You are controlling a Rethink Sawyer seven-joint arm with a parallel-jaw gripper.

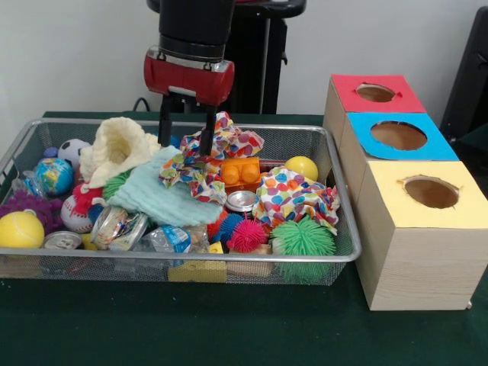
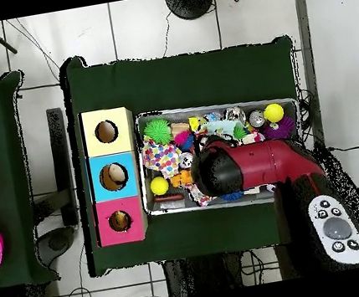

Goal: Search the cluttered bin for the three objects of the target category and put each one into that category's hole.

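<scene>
A wire bin (image 1: 335, 259) holds a jumble of cloths, balls, cans and toys. My gripper (image 1: 185, 146) hangs over its back middle, open, one finger on each side of a fold of a polka-dot cloth (image 1: 232, 141). Just right of it lies an orange brick (image 1: 240, 171). A mint cloth (image 1: 156, 194) and a cream cloth (image 1: 118, 145) lie to its left. Three boxes stand right of the bin, with a red-topped hole (image 1: 375, 92), a blue-topped hole (image 1: 398, 135) and a yellow-topped hole (image 1: 431, 191). In the overhead view the arm (image 2: 245, 167) hides the gripper.
A second polka-dot cloth (image 1: 293, 197), yellow balls (image 1: 302, 166) (image 1: 20, 229), a green spiky ball (image 1: 303, 238), a pink spiky ball (image 1: 248, 235), a baseball (image 1: 75, 213), a globe ball (image 1: 53, 175) and cans (image 1: 242, 200) crowd the bin. Green cloth covers the table.
</scene>
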